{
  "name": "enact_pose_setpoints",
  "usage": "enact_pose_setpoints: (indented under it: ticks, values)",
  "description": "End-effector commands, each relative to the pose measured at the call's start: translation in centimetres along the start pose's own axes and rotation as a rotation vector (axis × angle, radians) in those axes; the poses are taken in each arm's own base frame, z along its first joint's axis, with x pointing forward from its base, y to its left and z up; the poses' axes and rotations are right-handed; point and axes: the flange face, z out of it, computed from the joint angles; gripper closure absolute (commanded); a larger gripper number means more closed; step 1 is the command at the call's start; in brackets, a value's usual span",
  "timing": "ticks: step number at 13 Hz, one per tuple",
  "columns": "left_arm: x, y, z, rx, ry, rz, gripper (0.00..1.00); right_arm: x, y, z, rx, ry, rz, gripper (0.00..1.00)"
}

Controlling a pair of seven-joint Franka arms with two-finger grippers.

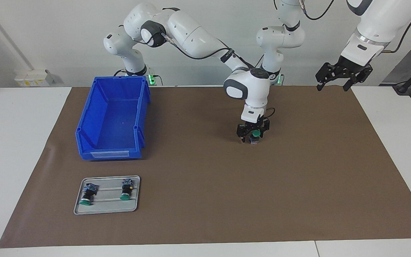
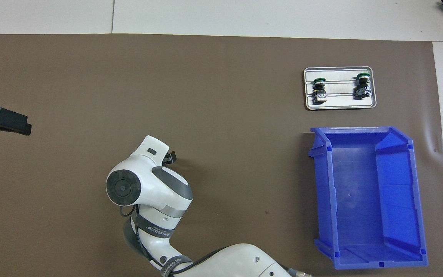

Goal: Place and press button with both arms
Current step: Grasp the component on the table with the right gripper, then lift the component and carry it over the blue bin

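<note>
Facing camera: high, across the table, looking toward both arm bases, wide. Overhead camera: above the robots' end, steeply down, closer in. Shared ground: brown mat (image 1: 205,200), blue bin (image 1: 114,117), metal tray (image 2: 340,104), seen half-turned.

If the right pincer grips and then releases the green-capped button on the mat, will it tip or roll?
The button, between the open fingers of the right pincer, has a round cap and cylindrical body, so on its side it may roll. It probably feels rigid and light. The left pincer waits above the mat.
</note>
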Motion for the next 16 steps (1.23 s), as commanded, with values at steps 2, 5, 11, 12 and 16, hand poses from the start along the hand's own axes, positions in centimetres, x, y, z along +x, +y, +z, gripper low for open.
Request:
enact_pose_setpoints:
  ticks: [2,5,11,12,16]
  values:
    - [-0.5,-0.1,0.0,0.004,-0.008,0.013,0.00,0.7,-0.1,-0.5,0.001,0.030,-0.017,0.05]
    - [-0.5,-0.1,0.0,0.004,-0.006,0.013,0.00,1.2,-0.2,-0.7,0.004,0.039,-0.013,0.14]
    - [-0.5,-0.1,0.0,0.004,-0.006,0.013,0.00,1.3,0.0,-0.8,0.003,0.039,-0.010,1.00]
    - [-0.5,-0.1,0.0,0.004,-0.006,0.013,0.00,1.4,0.0,-1.1,0.000,0.039,-0.011,1.00]
    - [-0.5,-0.1,0.0,0.004,-0.006,0.013,0.00,3.6,1.8,-4.7,0.014,0.071,0.022,1.00]
